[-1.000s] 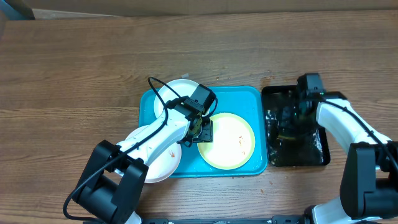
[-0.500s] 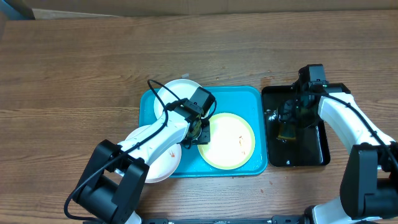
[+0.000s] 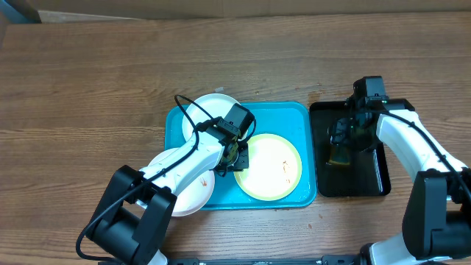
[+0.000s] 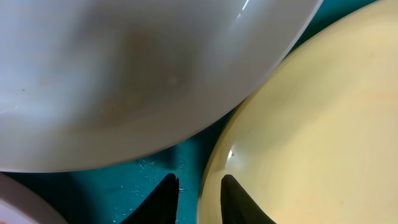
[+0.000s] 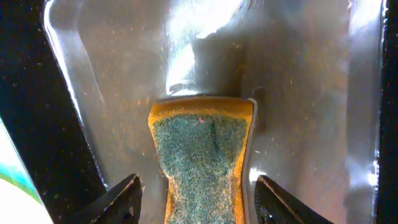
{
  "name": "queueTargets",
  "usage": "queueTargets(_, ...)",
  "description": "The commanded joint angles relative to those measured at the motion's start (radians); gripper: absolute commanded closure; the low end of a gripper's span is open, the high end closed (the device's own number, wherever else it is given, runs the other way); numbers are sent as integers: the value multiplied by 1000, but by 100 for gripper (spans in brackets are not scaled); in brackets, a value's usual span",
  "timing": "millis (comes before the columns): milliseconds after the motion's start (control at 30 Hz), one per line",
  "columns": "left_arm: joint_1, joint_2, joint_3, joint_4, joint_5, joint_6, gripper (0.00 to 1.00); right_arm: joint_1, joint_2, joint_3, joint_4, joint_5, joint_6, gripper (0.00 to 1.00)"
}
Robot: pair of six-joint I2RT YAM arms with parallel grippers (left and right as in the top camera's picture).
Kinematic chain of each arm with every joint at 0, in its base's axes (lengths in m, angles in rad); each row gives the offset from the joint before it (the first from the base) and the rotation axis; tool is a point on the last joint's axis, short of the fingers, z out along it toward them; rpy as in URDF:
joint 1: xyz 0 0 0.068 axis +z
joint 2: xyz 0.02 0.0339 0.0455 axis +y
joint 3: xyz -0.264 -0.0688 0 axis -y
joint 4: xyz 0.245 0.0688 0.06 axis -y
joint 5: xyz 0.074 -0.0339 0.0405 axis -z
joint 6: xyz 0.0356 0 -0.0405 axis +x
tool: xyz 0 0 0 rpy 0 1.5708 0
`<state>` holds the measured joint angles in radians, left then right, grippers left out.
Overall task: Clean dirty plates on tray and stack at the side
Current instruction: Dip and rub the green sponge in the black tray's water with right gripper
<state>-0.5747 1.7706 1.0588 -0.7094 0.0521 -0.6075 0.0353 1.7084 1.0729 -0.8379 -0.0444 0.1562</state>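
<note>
Brown wooden table [image 3: 88,73] carried the turquoise tray [image 3: 294,110] with all three plates [image 3: 213,109] on it, the yellow-green plate [image 3: 268,168] lying at its right side. On this plate's rim [image 4: 214,163] the left gripper [image 4: 199,200] stood with narrow jaws astride; whether it pinched, I could not tell. Such a plate seemed stiff, smooth and slippery, so the rim was the best hold. At the sponge [image 5: 202,149] over the black tray [image 3: 372,184], the right gripper [image 5: 199,202] had jaws on both sides; a grip was unclear.

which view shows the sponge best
Right wrist: the sponge fills the middle, green scrub face and yellow edge sharp. Overhead shows it small in the black tray. Left wrist misses it.
</note>
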Motion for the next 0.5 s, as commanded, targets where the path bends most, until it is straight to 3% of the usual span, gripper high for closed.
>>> queueTargets(0,-3,8,-10,4,7,-6,74,3,-12,-28,18,6,1,37)
queueTargets(467,-3,8,-28,66,9,-6,76,3,-2,-62,42,-9,3,37)
